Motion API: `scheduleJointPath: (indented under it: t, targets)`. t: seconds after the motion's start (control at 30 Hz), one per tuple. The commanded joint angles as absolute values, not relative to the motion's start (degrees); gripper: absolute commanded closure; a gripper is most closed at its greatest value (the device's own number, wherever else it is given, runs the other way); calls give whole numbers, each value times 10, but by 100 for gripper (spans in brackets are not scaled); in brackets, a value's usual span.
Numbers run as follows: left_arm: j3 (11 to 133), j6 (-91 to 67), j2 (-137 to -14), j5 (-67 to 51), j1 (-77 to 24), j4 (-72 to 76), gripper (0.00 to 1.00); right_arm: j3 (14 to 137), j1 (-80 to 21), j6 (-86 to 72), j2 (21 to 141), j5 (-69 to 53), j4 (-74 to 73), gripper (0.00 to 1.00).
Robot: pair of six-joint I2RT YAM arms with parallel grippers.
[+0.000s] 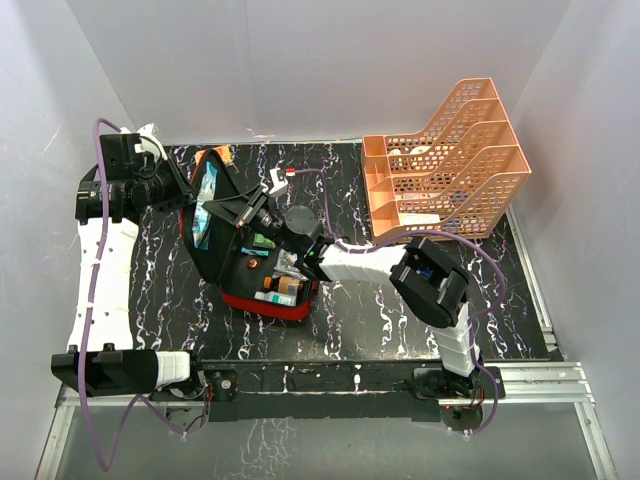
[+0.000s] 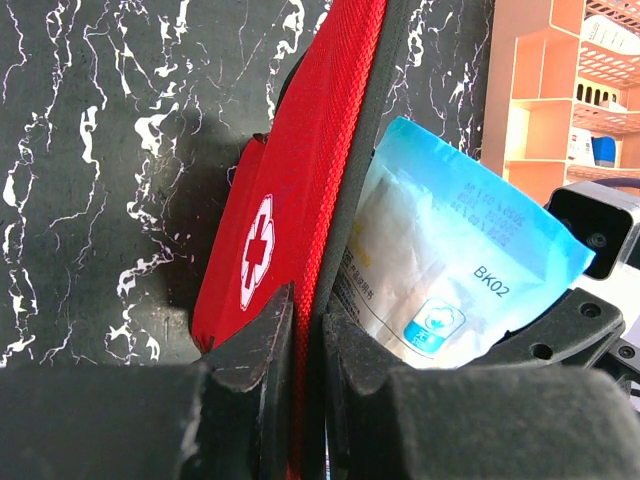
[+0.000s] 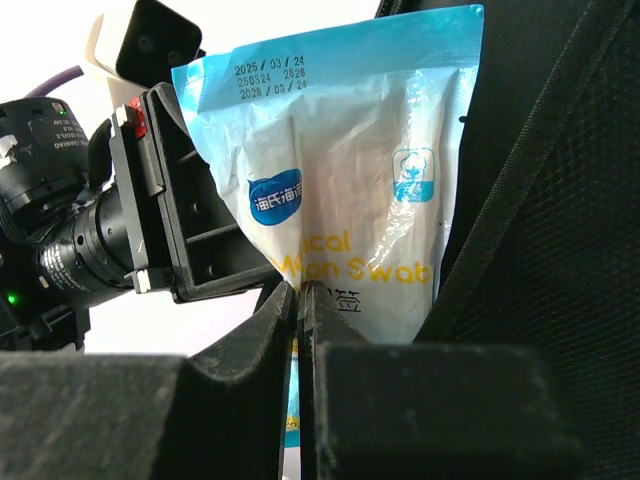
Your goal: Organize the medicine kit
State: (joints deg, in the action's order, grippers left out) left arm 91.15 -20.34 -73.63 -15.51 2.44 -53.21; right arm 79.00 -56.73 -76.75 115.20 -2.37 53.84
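Left gripper (image 2: 305, 325) clamped the upright lid of the medicine kit (image 2: 300, 170), red with a white cross, open left of centre on the table (image 1: 400, 310); right gripper (image 3: 298, 300) pinched a blue-white pouch (image 3: 370, 180) beside its black lining.

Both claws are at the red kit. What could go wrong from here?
1. The left claw pinches only the edge of the kit lid; a slip could drop it onto the right claw.
2. The right claw holds the swab pouch by a thin edge; it might twist free.

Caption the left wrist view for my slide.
Left pincer grips the medicine kit lid; blue swab pouch at its inner side.
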Motion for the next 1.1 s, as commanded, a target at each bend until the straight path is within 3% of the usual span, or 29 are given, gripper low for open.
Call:
scheduleJointPath:
  t: [0.0, 0.17, 0.37, 0.6, 0.9, 1.07]
  targets:
    - [941, -211, -723, -172, 23, -517, 100, 783, -573, -801, 1112, -23, 527, 100]
    - [939, -212, -721, -173, 23, -515, 100, 779, -572, -812, 1108, -14, 499, 98]
    - [936, -213, -719, -177, 23, -514, 100, 782, -568, -804, 1095, 9, 440, 75]
    - [932, -212, -718, -178, 23, -511, 100, 806, -556, -752, 1076, 8, 375, 57]
    - [928, -212, -717, -181, 23, -504, 100, 857, -537, -660, 1071, 7, 283, 43]
    - [928, -211, -718, -185, 23, -504, 100, 872, -527, -625, 1076, 8, 264, 44]
